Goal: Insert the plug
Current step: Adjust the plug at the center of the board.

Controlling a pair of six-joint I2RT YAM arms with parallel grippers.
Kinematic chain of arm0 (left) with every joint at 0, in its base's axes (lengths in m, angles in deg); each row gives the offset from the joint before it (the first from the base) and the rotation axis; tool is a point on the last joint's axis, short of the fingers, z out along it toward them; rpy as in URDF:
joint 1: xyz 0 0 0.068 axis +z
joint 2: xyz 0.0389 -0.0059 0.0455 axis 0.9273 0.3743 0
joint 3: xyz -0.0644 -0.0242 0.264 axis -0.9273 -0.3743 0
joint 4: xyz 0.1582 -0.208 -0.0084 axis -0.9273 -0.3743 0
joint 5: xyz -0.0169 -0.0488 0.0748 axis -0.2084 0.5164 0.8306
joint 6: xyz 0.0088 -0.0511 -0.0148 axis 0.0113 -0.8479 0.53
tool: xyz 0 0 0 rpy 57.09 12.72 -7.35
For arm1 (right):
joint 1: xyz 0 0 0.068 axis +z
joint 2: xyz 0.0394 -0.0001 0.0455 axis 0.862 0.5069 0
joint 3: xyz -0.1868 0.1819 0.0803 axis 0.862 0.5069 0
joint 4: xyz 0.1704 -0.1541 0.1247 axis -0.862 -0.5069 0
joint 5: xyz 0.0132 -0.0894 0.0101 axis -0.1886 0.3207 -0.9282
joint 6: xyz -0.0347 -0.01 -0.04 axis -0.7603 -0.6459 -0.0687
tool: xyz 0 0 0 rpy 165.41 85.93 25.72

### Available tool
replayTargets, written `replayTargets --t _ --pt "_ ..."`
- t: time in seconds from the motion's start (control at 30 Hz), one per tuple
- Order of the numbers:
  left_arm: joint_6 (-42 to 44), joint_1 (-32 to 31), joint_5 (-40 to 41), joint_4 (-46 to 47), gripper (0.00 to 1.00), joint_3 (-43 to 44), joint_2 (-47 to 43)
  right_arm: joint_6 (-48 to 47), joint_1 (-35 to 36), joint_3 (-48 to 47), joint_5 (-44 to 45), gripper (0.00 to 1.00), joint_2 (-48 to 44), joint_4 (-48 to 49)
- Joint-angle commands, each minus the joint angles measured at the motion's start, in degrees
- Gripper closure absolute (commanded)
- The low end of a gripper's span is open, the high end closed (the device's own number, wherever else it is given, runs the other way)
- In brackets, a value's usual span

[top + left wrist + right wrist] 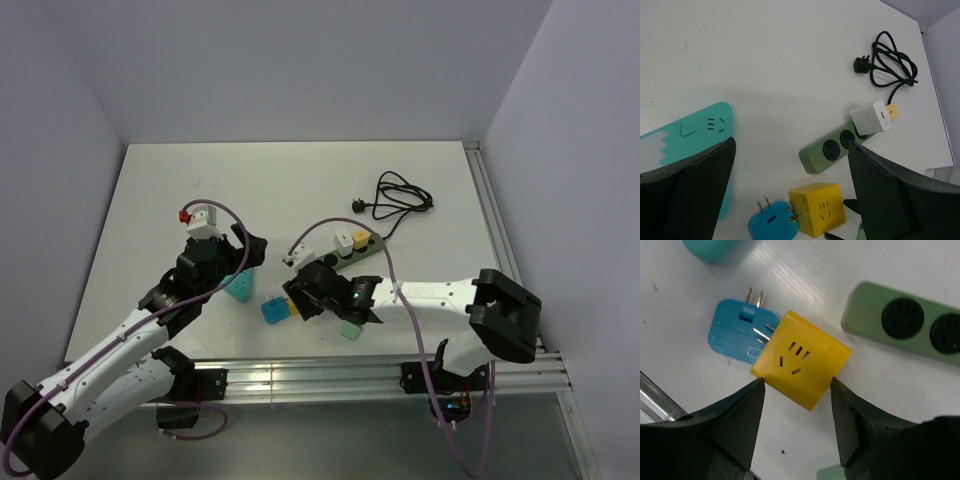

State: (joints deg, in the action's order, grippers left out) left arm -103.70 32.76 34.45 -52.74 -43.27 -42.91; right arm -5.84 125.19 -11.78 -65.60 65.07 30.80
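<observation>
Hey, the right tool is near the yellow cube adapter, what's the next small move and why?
Probably move the right tool closer to the yellow cube adapter: its fingers are near it, but firm contact is unclear. The blue plug lies right against the cube, so moving in without sliding sideways seems safest.

A yellow cube plug [797, 365] lies with its socket face up, one side touching a flat blue plug [737, 335] with bare prongs; the green power strip [900, 322] lies near, two dark sockets free
</observation>
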Motion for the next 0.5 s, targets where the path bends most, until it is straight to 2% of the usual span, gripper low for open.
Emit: replayTargets --t 0.0,0.03,0.2,0.33,0.47 --pt "-1.19 0.55 2.14 -2.29 0.01 3.49 -0.75 0.98 0.36 -6.22 1.19 0.37 3.34 0.85" --pt "-1.19 0.64 2.06 -2.55 0.01 3.75 -0.67 0.89 0.36 -7.53 -0.12 0.32 4.39 1.11" --pt "-1.19 1.16 2.05 -4.75 0.0 4.46 -0.58 -0.25 0.36 -8.78 -2.86 0.26 4.23 1.12" --pt "-1.81 1.52 1.27 -5.1 0.0 3.93 -1.19 -2.62 -0.17 -7.29 -3.48 0.06 0.73 1.38" --pt "-2.25 2.22 0.04 -5.98 0.01 4.19 -1.28 -4.47 -2.18 -5.97 -4.7 0.0 -2.0 -0.02"
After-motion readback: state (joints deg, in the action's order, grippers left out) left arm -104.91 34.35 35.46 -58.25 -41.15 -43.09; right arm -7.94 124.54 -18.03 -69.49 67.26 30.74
